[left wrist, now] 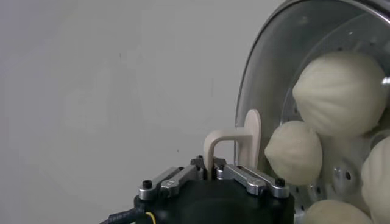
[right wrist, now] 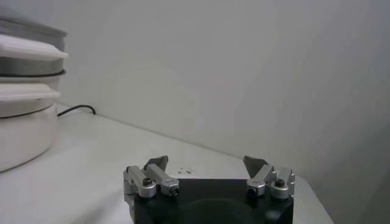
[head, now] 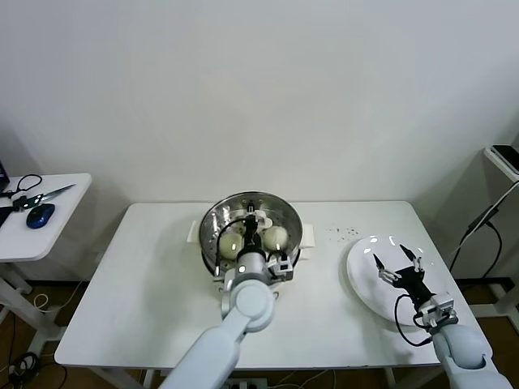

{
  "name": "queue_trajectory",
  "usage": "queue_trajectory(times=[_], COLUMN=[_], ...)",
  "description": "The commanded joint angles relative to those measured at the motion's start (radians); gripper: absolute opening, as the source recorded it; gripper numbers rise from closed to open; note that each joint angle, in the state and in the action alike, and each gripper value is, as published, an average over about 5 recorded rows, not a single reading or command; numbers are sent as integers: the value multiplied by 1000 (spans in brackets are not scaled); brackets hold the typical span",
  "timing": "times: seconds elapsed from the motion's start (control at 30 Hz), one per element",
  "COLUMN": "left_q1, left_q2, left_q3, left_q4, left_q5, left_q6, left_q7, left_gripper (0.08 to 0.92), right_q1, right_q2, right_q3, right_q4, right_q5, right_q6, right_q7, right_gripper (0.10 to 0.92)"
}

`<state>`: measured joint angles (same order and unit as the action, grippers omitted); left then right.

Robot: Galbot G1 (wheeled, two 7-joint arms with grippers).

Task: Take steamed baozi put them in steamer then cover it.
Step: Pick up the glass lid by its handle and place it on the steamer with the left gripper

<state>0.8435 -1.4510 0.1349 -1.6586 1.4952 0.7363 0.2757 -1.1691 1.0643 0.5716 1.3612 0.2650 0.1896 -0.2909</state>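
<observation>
- The pot (head: 251, 235) stands at the table's (head: 146, 275) centre, toward 12 o'clock; the left gripper (head: 255, 220) and its arm block the approach from 6 o'clock.
- The glass lid (left wrist: 268, 79), gripped by its handle (left wrist: 234, 143), covers the buns (left wrist: 338, 91), closing the way in from above.
- At 3 o'clock the plate (head: 365, 279) lies well apart from the pot; the right gripper (head: 397, 263) hangs spread above it.
- Bare tabletop runs from 7 to 10 o'clock.
</observation>
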Motion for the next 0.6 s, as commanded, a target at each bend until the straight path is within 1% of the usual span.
queue_trajectory(times=[0.03,0.37,0.6], left_q1=[0,-2,-1], left_q2=[9,14,15], left_q3=[1,3,-4], left_q4=[0,4,-13], left_q5=[4,-3,-11], left_q6=[49,49,49], left_q7=[-9,-7,20], left_gripper=[151,151,151], right_q1=[0,2,3], right_q2=[1,7,6], right_q3=[1,2,4], right_q4=[-1,0,-2], right_q5=[-3,-10,-12], right_q6=[0,0,0], right_q7=[-3,-10,-15], right_gripper=[823,823,823])
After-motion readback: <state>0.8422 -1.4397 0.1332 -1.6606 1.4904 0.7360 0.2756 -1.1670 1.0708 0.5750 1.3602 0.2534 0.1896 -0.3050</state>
